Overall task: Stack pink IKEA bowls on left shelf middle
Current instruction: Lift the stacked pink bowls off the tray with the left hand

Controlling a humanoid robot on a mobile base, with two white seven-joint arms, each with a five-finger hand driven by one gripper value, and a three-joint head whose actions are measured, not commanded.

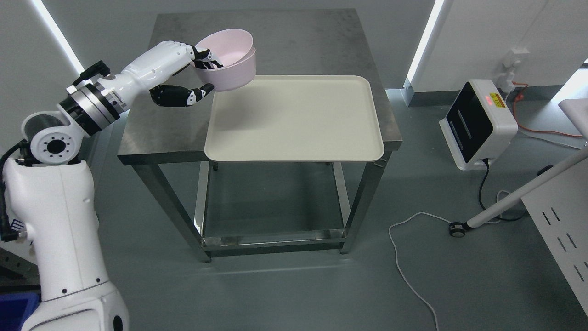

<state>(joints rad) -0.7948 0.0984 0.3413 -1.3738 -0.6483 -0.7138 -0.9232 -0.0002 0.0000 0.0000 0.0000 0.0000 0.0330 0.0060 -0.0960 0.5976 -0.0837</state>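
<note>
I am holding the pink bowls [228,59] in my left hand [195,73], lifted clear above the table [294,41] near its left edge, just off the tray's [294,119] far left corner. Two rim lines are showing, so I judge that one bowl is nested inside the other and the pair is travelling as a single stack. My fingers [209,59] are hooking over the near rim into the bowl's interior, and my thumb [200,93] is pressing against the outer wall below. This rim pinch is clamping both walls together, which is probably keeping the inner bowl from sliding out.

The stack is tilting, with the opening facing toward me and to the left. I judge this tilt to be a consequence of gripping at one side of the rim only.

The cream tray is lying bare on the table, overhanging the near edge slightly. Only part of a rack is visible in this view, so the destination cannot be confirmed here. My right hand is not showing.

The remaining step, as I judge it, is carrying the stack leftward.
</note>
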